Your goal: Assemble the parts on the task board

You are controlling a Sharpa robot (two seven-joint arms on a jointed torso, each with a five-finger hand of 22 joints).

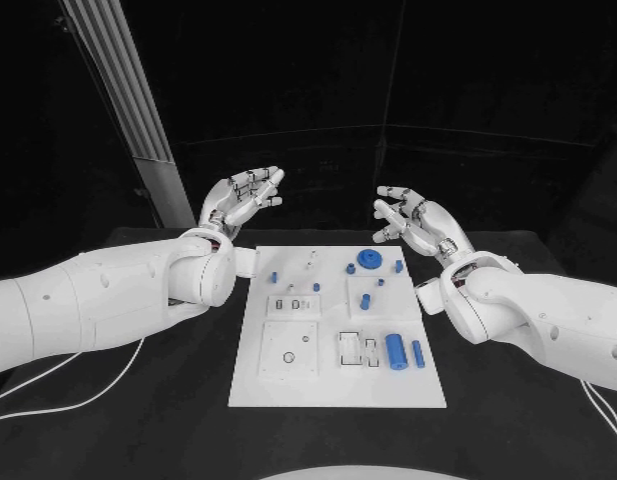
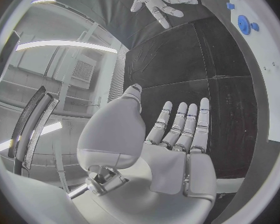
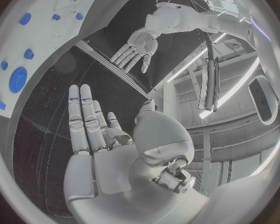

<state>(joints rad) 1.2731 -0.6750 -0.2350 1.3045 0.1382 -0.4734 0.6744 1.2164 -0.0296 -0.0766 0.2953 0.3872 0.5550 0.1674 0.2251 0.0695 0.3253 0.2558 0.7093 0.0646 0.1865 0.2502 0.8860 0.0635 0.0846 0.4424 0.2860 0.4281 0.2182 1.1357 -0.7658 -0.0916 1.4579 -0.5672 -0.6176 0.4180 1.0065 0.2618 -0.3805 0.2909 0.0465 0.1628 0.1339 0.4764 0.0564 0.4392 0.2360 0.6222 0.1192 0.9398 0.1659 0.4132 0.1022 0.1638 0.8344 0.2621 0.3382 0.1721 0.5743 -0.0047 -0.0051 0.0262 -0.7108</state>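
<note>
Black table (image 1: 539, 250), white task board (image 1: 287, 385): blue parts (image 1: 395, 350) lie loose, assembly apparently unstarted; left hand (image 1: 240, 196) and right hand (image 1: 412, 222) hover empty, fingers spread.

The left arm (image 1: 135, 295) hides a bit of the far-left edge of the task board (image 1: 337, 385). The right arm (image 1: 539, 320) covers at most a small bit of its right edge. Small parts (image 1: 313, 262) near the board's far end are too small to identify.
</note>
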